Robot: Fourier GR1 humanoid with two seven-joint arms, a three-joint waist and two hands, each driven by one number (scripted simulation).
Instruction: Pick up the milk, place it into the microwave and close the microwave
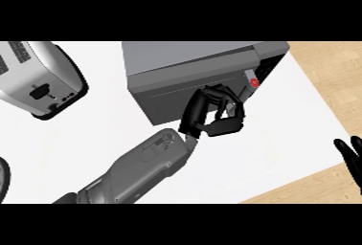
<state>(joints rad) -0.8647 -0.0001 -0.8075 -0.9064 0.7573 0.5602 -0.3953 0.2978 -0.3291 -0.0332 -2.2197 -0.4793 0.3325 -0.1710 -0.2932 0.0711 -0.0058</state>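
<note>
The grey microwave [191,60] stands at the back of the white counter, with a red button [254,82] on its front right. Its dark front face looks closed. My left hand [212,112] lies against that front, just left of the button. Its fingers are curled down toward the thumb, and nothing shows inside them. My right hand [351,155] rests at the right edge, fingers up and straight, holding nothing. No milk is visible anywhere.
A silver toaster [39,76] stands at the back left. The rim of a dark round object [4,179] shows at the left edge. The counter [283,143] ends in a diagonal edge at the right, with wooden floor beyond.
</note>
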